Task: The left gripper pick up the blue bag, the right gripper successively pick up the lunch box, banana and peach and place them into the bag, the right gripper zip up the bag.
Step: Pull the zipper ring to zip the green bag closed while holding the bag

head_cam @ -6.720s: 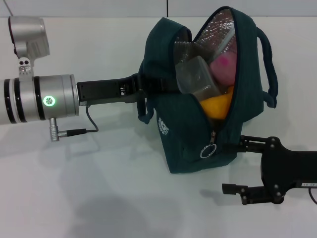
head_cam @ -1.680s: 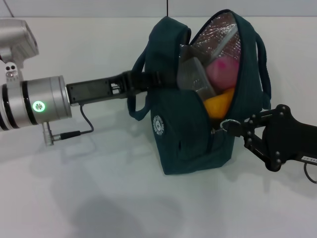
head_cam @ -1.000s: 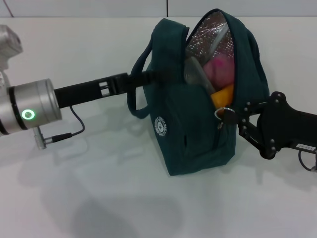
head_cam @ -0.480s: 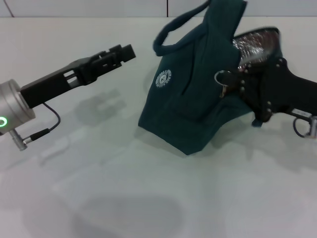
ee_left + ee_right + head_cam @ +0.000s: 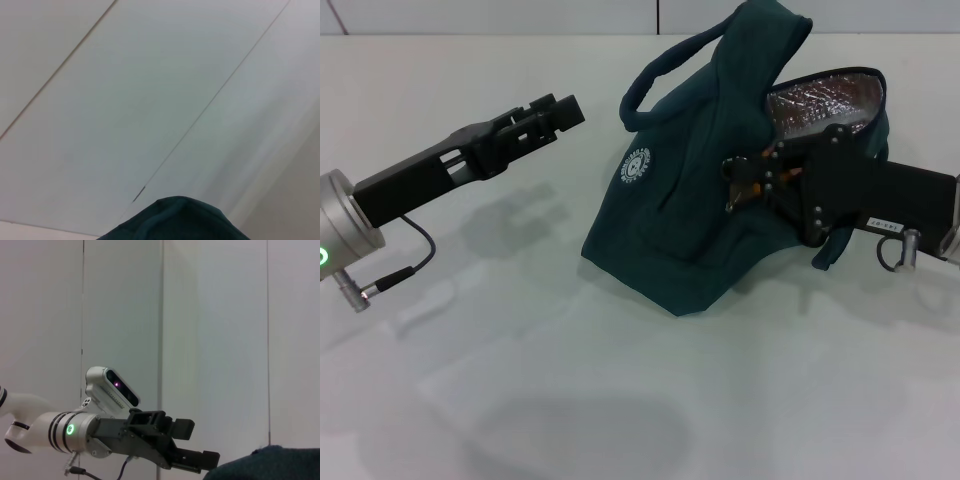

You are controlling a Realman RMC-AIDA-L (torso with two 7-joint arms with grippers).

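Note:
The blue bag [image 5: 690, 210] stands tilted on the white table, logo [image 5: 637, 167] up and one handle loop [image 5: 665, 65] toward the back. Its foil lining [image 5: 825, 92] shows at the open far end. My right gripper [image 5: 735, 185] is pressed against the bag at the zipper line and shut on the zipper pull, which its fingers hide. A sliver of orange [image 5: 761, 187] shows between the fingers. The lunch box, banana and peach are hidden. My left gripper [image 5: 558, 110] is open and empty, off the bag to its left; it also shows in the right wrist view [image 5: 200, 450].
The white table [image 5: 620, 400] spreads bare in front of the bag. The left arm [image 5: 380, 210] reaches in from the left edge. Bag fabric fills the lower edge of the left wrist view [image 5: 175, 220] and a corner of the right wrist view [image 5: 270, 465].
The left gripper has let go of the bag's handle and drawn back left. The bag has turned and tilted but still stands. The right gripper has moved up and back.

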